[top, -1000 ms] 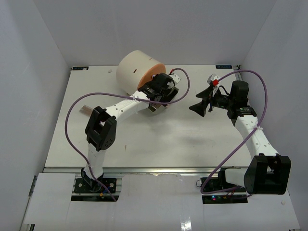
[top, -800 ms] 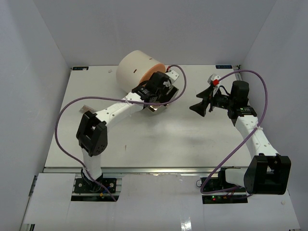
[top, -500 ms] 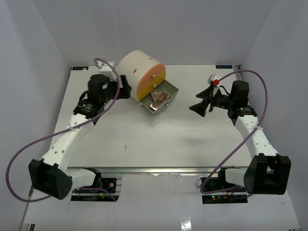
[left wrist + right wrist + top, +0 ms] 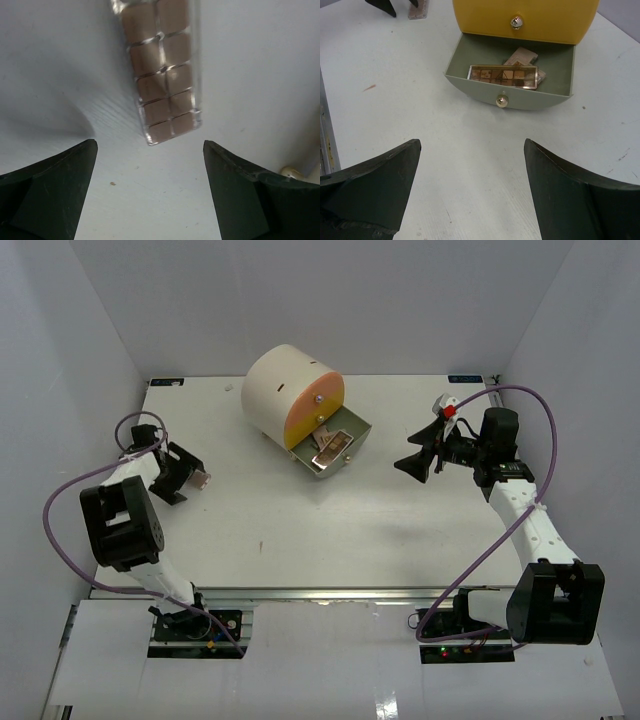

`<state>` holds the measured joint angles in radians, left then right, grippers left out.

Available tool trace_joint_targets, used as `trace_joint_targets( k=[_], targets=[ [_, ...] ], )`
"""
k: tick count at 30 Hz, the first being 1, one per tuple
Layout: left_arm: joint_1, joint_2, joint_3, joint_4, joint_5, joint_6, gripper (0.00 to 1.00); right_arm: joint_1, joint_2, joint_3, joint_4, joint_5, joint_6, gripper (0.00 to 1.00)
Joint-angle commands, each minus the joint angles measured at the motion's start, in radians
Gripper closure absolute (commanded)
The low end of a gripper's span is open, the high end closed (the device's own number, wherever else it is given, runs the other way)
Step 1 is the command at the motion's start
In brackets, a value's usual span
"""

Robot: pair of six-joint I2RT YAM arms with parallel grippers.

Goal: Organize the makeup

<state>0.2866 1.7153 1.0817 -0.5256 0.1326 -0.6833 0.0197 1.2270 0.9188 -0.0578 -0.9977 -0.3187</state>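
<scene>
The left pincer stands open, low over the counter near its left edge. A small flat palette lies just at its fingertips, not gripped. The right pincer is also open and empty, raised near the right edge and pointing toward the cream drawer unit at the back middle. The unit's lowest drawer is pulled out, with makeup lying inside.

From the left wrist, the two dark fingers spread wide at the bottom of the frame. The clear-cased palette of brownish-pink pans lies flat on the counter beyond them, with its near end close to the gap between the tips. Nothing touches it.

From the right wrist, the fingers stand wide apart with bare counter between them. Ahead, the grey-green drawer gapes below the unit's yellow front. A gold-framed palette rests inside, lying over a pinkish-tan palette toward the back. The left pincer's tips and its palette show at the upper left.
</scene>
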Motion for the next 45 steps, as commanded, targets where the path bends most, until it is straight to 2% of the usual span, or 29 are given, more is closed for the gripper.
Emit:
trace_joint_targets(
  k=[1,14,21,23,28,32,35,38,42,43,45],
  targets=[
    [-0.014,-0.012,0.12,-0.051,-0.022,-0.064,0.02,-0.006,-0.014,0.003,0.007,-0.013,-0.008,0.1],
    [-0.02,0.271,0.383,-0.241,-0.192,-0.002,0.03,-0.006,-0.012,0.006,0.004,-0.01,-0.011,0.1],
    [-0.021,0.282,0.388,-0.248,-0.208,-0.002,0.04,-0.006,-0.012,0.008,0.003,-0.013,-0.013,0.1],
    [-0.023,0.317,0.409,-0.259,-0.185,0.003,0.06,-0.006,-0.015,0.008,0.003,-0.012,-0.013,0.1],
    [-0.026,0.458,0.544,-0.357,-0.166,0.02,0.22,-0.006,-0.027,0.008,0.001,-0.009,-0.014,0.1],
    [-0.038,0.518,0.589,-0.392,-0.195,0.025,0.23,-0.007,-0.041,0.006,0.0,-0.002,-0.02,0.1],
    [-0.041,0.534,0.593,-0.394,-0.198,0.026,0.32,-0.007,-0.052,0.005,0.0,-0.003,-0.023,0.1],
    [-0.043,0.514,0.57,-0.38,-0.134,0.042,0.56,-0.007,-0.059,0.005,0.0,-0.006,-0.023,0.1],
    [-0.043,0.443,0.509,-0.297,0.096,0.116,0.94,-0.007,-0.065,0.003,-0.002,-0.012,-0.025,0.1],
    [-0.043,0.419,0.488,-0.27,0.158,0.138,0.99,-0.007,-0.066,0.003,-0.002,-0.013,-0.025,0.1],
    [-0.044,0.335,0.405,-0.184,0.307,0.181,1.0,-0.007,-0.068,0.002,-0.002,-0.014,-0.025,0.1]
  ],
)
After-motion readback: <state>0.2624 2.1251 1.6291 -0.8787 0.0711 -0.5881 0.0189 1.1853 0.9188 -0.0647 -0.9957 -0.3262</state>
